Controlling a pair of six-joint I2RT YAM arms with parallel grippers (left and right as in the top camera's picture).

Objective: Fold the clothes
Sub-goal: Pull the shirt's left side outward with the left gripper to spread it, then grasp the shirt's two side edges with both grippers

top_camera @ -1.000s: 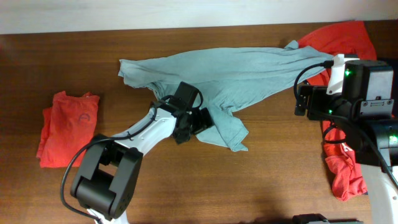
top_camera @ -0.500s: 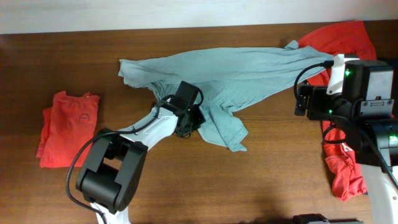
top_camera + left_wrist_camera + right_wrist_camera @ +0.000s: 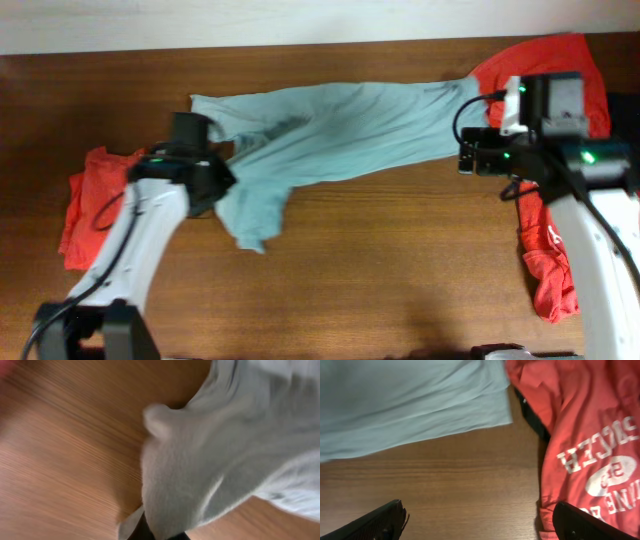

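A light blue-green shirt (image 3: pixel 350 125) lies stretched across the back of the table, and one end of it hangs down toward the front at the left (image 3: pixel 250 215). My left gripper (image 3: pixel 220 184) is shut on that end. In the left wrist view the shirt (image 3: pixel 220 450) fills most of the frame and the dark fingertips (image 3: pixel 142 532) barely show under it. My right gripper (image 3: pixel 470 158) stands open over bare wood just in front of the shirt's right end. In the right wrist view its fingers (image 3: pixel 382 520) are spread wide, with the shirt (image 3: pixel 410 400) beyond them.
A folded red shirt (image 3: pixel 95 205) lies at the left, close to my left arm. More red clothes are piled at the back right (image 3: pixel 545 60) and down the right edge (image 3: pixel 550 275). The red shirt with white lettering (image 3: pixel 592 435) lies right of my right gripper.
My left gripper closed on the shirt's lower part and swung it left, from mid-table toward the red folded shirt. The right arm shifted a little left and stayed open.
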